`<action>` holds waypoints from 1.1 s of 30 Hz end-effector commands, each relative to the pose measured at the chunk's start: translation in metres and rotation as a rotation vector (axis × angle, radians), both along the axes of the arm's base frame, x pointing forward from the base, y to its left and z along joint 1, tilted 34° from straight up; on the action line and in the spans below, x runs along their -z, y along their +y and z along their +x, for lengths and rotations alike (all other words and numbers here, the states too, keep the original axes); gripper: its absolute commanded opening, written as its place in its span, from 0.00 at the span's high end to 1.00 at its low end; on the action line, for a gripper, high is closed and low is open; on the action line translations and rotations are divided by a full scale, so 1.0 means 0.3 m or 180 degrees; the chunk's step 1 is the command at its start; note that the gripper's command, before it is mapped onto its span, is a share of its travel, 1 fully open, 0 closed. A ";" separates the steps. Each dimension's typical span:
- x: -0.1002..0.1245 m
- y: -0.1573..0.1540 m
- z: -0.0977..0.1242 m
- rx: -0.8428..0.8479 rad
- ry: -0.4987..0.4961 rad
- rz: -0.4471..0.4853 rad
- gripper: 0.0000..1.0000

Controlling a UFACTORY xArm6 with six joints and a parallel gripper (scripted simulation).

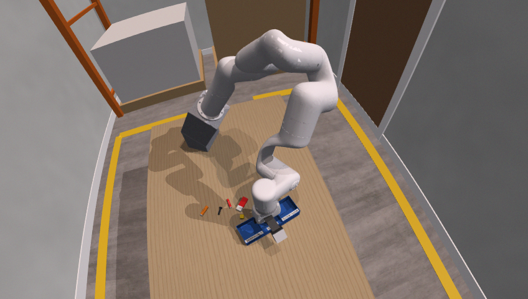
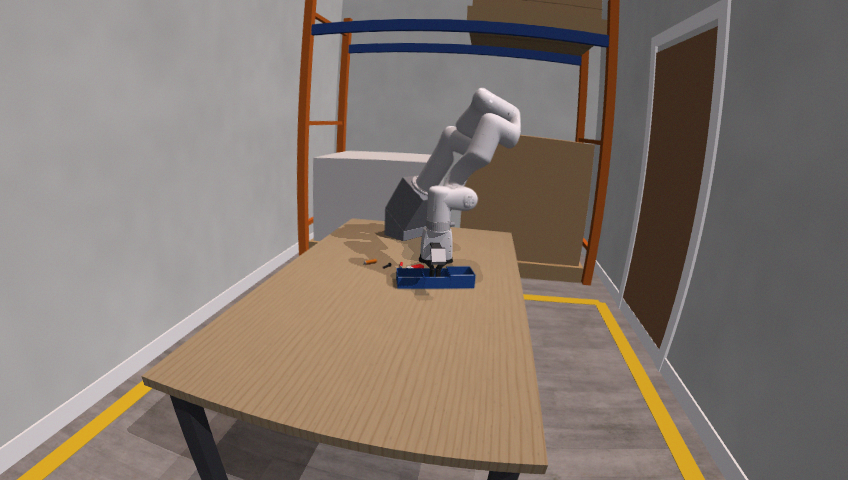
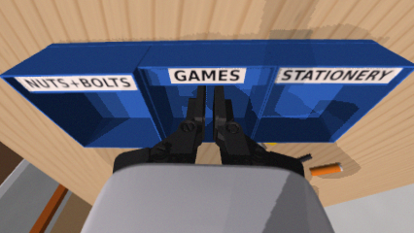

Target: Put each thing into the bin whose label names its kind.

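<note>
My gripper is shut with a thin gap and nothing visible between its fingertips, over the GAMES bin. The NUTS+BOLTS bin is left and the STATIONERY bin right in the wrist view. Visible parts of the bins show no things; fingers hide part of GAMES. On the table lie an orange cylinder, a black bolt-like piece, a small red cylinder, a red-and-white block and a yellow cube. The arm may hide more.
The bins stand side by side in one row on the wooden table. The loose things lie between the bins and the arm's dark base. The bin walls rise around the fingertips.
</note>
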State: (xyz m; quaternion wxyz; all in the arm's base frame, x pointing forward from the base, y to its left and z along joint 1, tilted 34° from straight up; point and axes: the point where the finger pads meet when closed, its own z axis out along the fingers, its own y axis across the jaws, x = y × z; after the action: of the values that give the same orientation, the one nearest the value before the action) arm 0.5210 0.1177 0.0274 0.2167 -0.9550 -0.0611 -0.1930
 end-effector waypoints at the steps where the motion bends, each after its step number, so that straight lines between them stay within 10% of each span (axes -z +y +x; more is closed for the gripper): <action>1: -0.004 -0.001 0.003 0.0003 -0.0008 0.0000 0.93; 33: -0.067 -0.034 -0.023 0.0003 -0.0009 0.0000 0.93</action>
State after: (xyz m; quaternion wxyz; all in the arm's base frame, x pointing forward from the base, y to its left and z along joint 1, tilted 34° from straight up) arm 0.5139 0.1089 0.0438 0.2167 -0.9551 -0.0611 -0.1927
